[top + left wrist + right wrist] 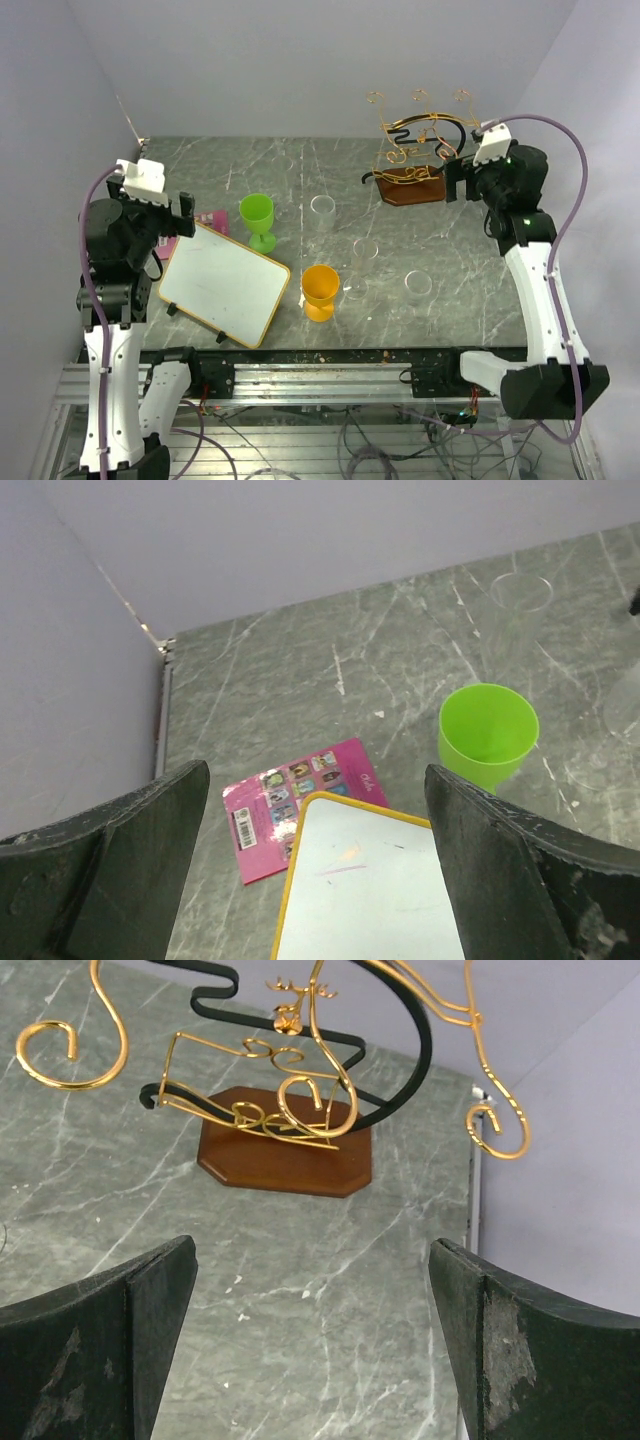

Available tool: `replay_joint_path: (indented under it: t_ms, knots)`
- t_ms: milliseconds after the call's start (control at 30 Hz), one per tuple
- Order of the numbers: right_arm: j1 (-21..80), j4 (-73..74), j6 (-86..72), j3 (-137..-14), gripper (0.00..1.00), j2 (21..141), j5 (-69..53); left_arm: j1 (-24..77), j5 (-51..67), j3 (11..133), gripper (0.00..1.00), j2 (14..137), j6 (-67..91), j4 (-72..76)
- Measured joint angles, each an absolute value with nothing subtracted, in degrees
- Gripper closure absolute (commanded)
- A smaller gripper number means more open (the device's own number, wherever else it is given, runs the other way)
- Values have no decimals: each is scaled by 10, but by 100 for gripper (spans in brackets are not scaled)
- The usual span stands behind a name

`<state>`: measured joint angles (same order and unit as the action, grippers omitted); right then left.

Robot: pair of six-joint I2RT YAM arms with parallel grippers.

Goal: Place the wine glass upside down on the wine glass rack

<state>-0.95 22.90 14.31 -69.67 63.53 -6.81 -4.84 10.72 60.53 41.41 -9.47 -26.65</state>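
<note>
Top external view: the clear wine glass [362, 262] stands upright mid-table, roughly 8 o'clock from my right gripper [455, 180]. That gripper, the nearer one, hangs spread wide and empty beside the wine glass rack [410, 188]. The left gripper [185, 212] is likewise spread and empty.

Glossy wire rack [300, 1090], wooden base [285, 1155]

The top view looks down from behind, wine glass rack [410, 186] at far right. The right wrist view faces it closely; the left wrist view aims well left.
</note>
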Motion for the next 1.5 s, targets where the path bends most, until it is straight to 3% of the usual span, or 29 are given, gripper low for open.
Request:
replay_joint_path:
  t_ms: [433, 700, 1500]
  knots:
    - [-8, 195, 132, -751, 0, 788, -72, -48, 172, 601, 1, 453, -104, -265]
    - [-5, 190, 116, -802, 7, 875, -76, -48, 194, 601, 1, 469, -110, -265]
    - [5, 192, 101, -883, 69, 955, -77, -49, 246, 601, 1, 503, -147, -273]
